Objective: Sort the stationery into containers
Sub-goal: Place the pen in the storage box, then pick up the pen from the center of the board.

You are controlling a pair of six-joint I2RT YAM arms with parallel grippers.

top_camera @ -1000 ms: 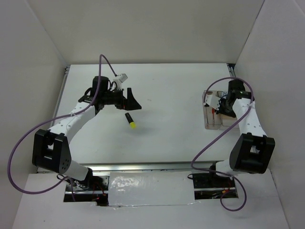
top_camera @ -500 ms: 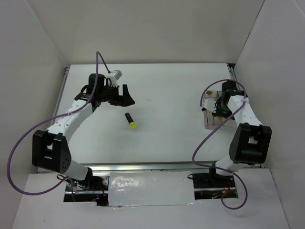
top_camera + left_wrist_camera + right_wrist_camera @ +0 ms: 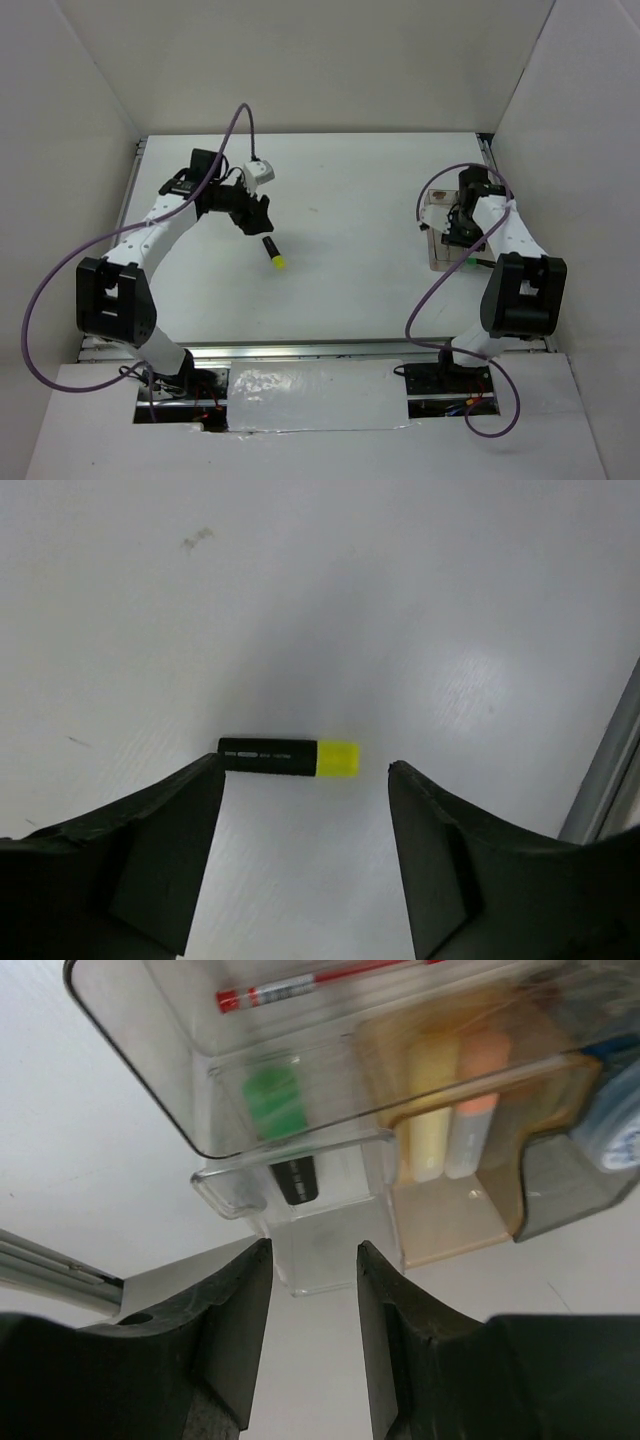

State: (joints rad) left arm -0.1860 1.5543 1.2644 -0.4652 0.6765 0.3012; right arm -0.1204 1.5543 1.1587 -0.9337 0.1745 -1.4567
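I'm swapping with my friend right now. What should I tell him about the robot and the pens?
Left tool: open and empty, above the yellow-capped highlighter, which lies flat on the table, not gripped.
Right tool: open and empty, right above the organiser.
Done: the green-capped highlighter and red pen are in the clear compartments. The pale yellow stick and orange-capped marker are in the tan section. The blue-topped tub shows at the far edge.
Left: grab the yellow-capped highlighter and put it in the organiser.
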